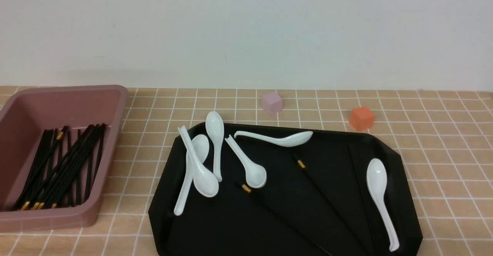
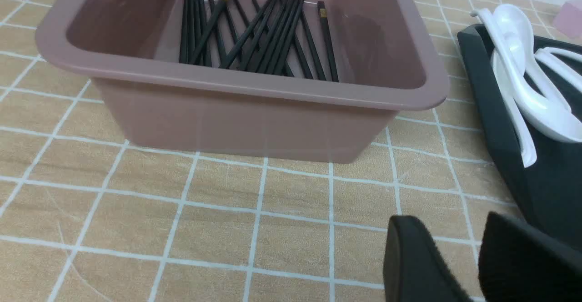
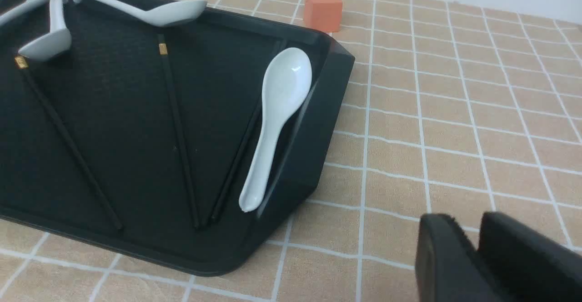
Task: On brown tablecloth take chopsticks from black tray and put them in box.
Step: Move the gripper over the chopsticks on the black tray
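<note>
Right end effector [image 3: 466, 220]; gold-banded black chopsticks [image 3: 178, 115]

No text, label, brand, number or sign can be read in any of the three views; the gold bands [image 3: 163, 48] on the chopsticks [image 3: 177, 124] are too small to tell whether they bear any marks
</note>
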Motion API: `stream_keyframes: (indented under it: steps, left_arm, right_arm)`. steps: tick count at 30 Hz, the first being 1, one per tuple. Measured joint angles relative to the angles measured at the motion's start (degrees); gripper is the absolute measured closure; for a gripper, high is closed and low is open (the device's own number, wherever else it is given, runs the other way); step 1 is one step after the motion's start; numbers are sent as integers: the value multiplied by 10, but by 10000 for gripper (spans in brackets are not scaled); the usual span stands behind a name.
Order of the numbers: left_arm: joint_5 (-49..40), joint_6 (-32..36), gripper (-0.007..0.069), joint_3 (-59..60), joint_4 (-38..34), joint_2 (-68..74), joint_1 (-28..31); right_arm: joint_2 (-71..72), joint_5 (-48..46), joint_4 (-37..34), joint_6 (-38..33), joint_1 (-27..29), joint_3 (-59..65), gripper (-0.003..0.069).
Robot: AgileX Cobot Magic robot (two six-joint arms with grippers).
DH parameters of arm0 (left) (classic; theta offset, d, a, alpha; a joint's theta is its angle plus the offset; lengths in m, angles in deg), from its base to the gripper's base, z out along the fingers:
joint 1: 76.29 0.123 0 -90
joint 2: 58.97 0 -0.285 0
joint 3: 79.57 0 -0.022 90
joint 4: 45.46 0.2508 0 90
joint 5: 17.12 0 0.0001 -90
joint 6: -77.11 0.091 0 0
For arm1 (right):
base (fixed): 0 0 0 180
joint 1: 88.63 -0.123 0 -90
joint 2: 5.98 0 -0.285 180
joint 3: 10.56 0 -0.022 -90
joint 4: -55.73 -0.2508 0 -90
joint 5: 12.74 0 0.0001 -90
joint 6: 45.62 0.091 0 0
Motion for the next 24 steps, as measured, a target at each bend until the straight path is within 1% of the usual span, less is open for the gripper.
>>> stream_keyframes:
  steps: [24]
  left_arm:
    - [0, 0, 386, 0, 0, 0, 0]
  right_arm:
    - [0, 0, 0, -1, 0, 0, 484]
